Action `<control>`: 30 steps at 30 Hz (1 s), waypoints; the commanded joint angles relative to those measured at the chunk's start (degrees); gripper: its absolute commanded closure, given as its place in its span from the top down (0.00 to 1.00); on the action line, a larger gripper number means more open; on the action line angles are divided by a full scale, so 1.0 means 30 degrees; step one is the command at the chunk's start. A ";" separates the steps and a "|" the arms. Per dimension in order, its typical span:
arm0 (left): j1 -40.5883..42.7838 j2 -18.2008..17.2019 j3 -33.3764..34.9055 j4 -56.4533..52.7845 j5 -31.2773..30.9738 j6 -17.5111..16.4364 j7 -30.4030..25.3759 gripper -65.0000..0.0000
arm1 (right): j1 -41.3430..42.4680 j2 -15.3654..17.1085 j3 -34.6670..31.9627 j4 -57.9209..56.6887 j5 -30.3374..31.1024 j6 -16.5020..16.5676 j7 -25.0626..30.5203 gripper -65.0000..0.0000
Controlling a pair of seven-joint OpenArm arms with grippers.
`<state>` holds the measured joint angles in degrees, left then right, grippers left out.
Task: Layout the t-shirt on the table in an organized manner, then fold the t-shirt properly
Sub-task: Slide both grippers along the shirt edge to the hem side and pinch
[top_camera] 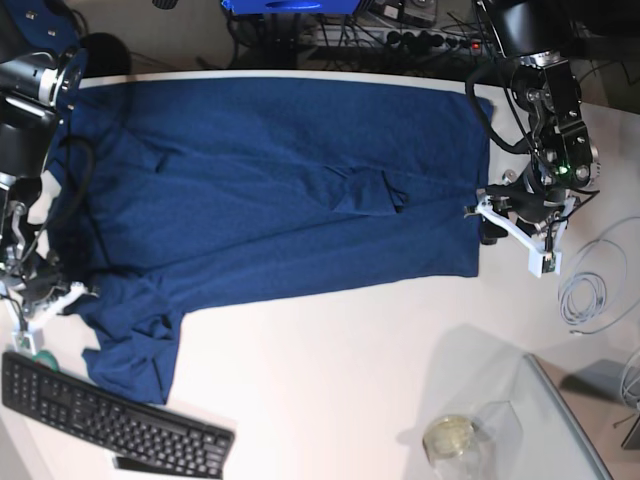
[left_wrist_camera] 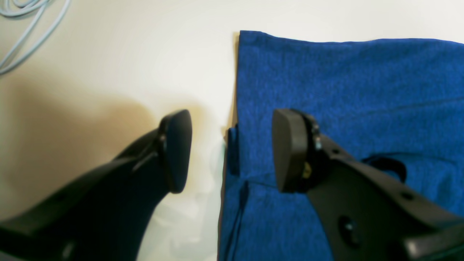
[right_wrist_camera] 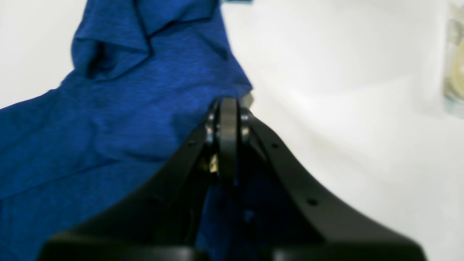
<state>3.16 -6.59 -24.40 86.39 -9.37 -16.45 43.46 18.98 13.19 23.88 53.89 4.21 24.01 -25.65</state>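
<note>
Base view, left to right: the right gripper [top_camera: 62, 293], clenched at lower left, pinches the sleeve edge of the large dark navy soft-fabric t-shirt [top_camera: 270, 190], spread across the upper half of the wide white smooth table [top_camera: 330, 380]. The left gripper [top_camera: 512, 232], released at right, straddles the hem. Judgement: pull corners outward evenly to flatten creases. No legible writing.

Both arms are matte black, the left hand [left_wrist_camera: 232, 150] with broad rounded black pads and small screw holes, the right hand [right_wrist_camera: 228, 108] with silver bolts, white brackets near the wrists.
</note>
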 commanded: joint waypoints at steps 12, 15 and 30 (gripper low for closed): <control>-0.6196 -0.1364 -0.1375 -0.8826 -0.0058 -0.0100 -0.2458 0.89 | 0.0486 0.0365 0.0055 0.0279 0.0165 0.0011 0.0418 0.00; -0.6664 -0.1422 -0.0437 -1.0145 -0.0058 -0.0129 -0.3249 0.88 | 0.0486 0.0365 0.0055 0.0279 0.0165 0.0011 0.0418 0.00; -0.7661 -0.1510 0.1526 -1.5273 -0.0233 -0.0041 -0.6180 0.84 | 0.0486 0.0394 0.0055 0.0279 0.0165 0.0011 0.0447 0.00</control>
<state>-19.55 -10.96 -19.97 40.80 -10.09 -16.47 22.15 19.00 13.37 23.88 53.89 4.19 23.99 -25.56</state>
